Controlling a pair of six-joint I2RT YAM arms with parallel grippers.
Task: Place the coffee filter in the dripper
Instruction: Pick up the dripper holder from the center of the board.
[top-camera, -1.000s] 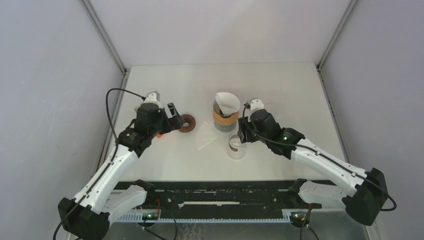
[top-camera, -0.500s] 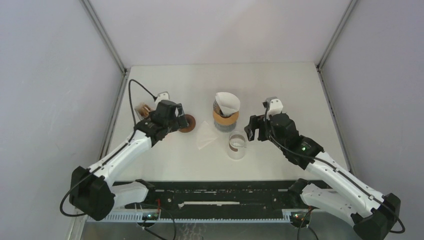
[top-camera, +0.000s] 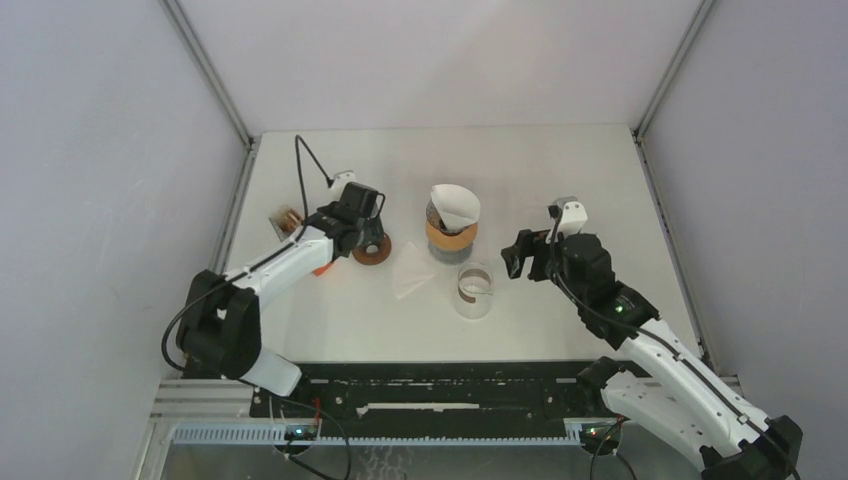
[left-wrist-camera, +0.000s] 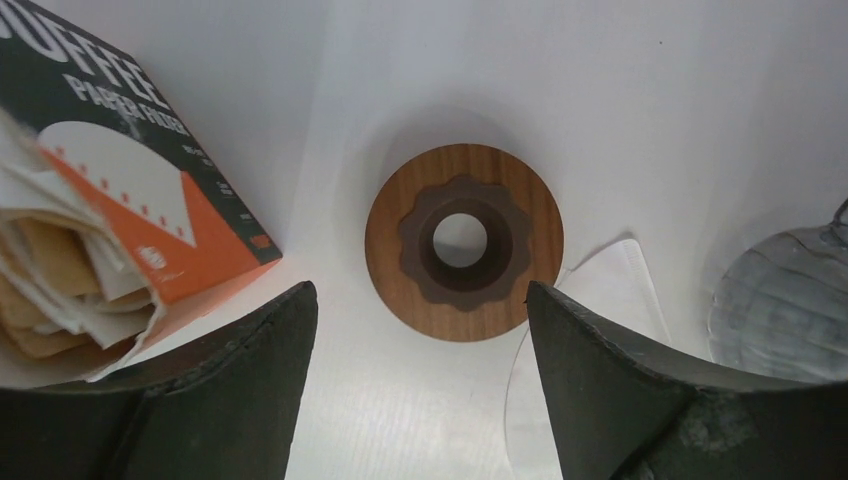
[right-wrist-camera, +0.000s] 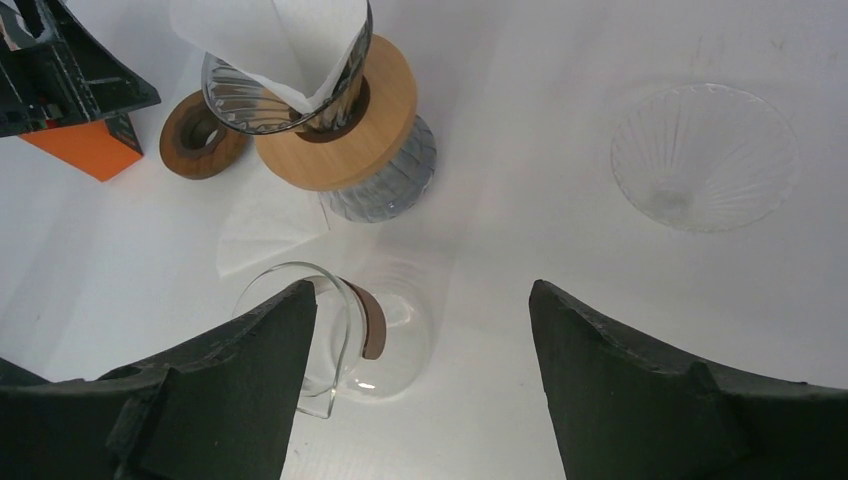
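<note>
A white paper filter (top-camera: 455, 204) stands open in the glass dripper (top-camera: 450, 232), which has a wooden collar; both also show in the right wrist view, filter (right-wrist-camera: 282, 42) and dripper (right-wrist-camera: 345, 120). A second, flat filter (top-camera: 414, 271) lies on the table beside it. My left gripper (top-camera: 367, 238) is open and empty above a wooden ring (left-wrist-camera: 460, 240). My right gripper (top-camera: 517, 257) is open and empty, to the right of a glass cup (top-camera: 473, 291).
An orange and black pack of filters (left-wrist-camera: 120, 215) lies left of the ring. A bare glass cone (right-wrist-camera: 703, 155) sits on the table to the right of the dripper. The glass cup (right-wrist-camera: 335, 335) lies just under my right gripper's left finger.
My left gripper has moved down over the wooden ring. My right gripper has drawn back to the right, away from the glass cup and dripper.
</note>
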